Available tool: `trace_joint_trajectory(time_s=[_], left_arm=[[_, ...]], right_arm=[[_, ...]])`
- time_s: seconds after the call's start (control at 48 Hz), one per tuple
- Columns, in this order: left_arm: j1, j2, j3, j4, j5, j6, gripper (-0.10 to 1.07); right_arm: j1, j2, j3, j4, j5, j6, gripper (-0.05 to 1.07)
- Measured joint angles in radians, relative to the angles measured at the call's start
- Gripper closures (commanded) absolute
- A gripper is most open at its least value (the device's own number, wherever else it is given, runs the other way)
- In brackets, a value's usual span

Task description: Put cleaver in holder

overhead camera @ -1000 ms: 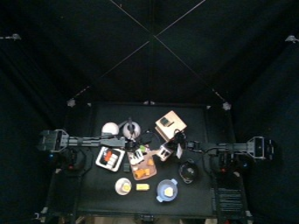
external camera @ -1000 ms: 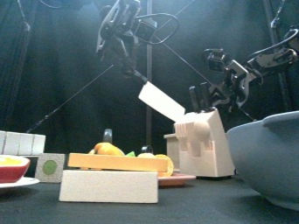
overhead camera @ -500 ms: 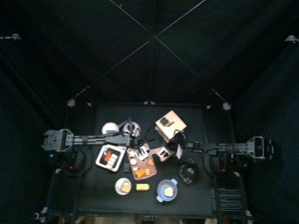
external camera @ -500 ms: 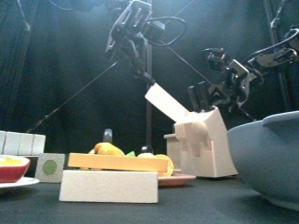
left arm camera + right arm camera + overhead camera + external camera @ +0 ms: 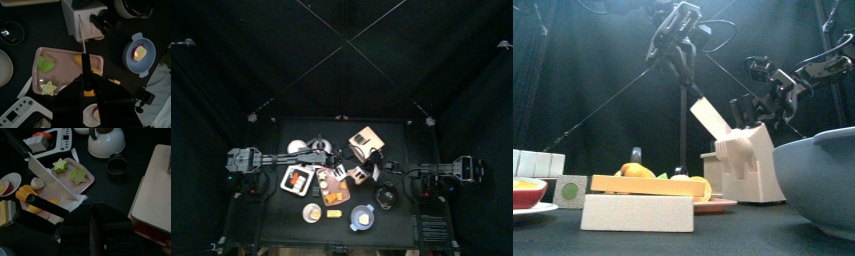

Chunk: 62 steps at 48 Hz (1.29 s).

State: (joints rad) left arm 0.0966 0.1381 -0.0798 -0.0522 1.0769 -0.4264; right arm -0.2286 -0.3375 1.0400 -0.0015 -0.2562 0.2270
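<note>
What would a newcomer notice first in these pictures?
The pale cleaver slanting down into the top of the tan holder, right of the middle in the front view. Next, the big grey bowl at the right edge and the white block in front.

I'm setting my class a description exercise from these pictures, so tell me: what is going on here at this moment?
The left arm's hand is guiding a cleaver, blade tilted down, into the top of the tan holder. The blade's tip has reached the block; the handle points up toward that hand. Whether the hand grips the handle is hard to tell. The right arm's hand hangs behind the holder, carrying nothing. A pink tray of toy food and a blue bowl lie nearby, untouched.
</note>
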Motion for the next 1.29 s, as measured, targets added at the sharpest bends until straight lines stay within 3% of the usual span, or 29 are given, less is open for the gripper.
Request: trace_joint_trajectory(time_s=[0.479,0.812,1.0,1.292], left_arm=[[0.009,0.077,-0.08,0.015,-0.026,0.146,0.18],[0.009,0.066,-0.075,0.043,-0.075,0.146,0.17],[0.008,-0.029,0.026,0.057,-0.17,0.146,0.17],[0.006,-0.264,0.328,0.057,-0.433,0.141,0.17]], right_arm=[[0.002,0.003,-0.002,0.0,0.0,0.0,0.64],[0.003,0.005,-0.002,0.0,0.0,0.0,0.64],[0.003,0.003,-0.003,-0.002,0.0,0.0,0.64],[0.003,0.003,-0.008,-0.005,0.0,-0.002,0.64]])
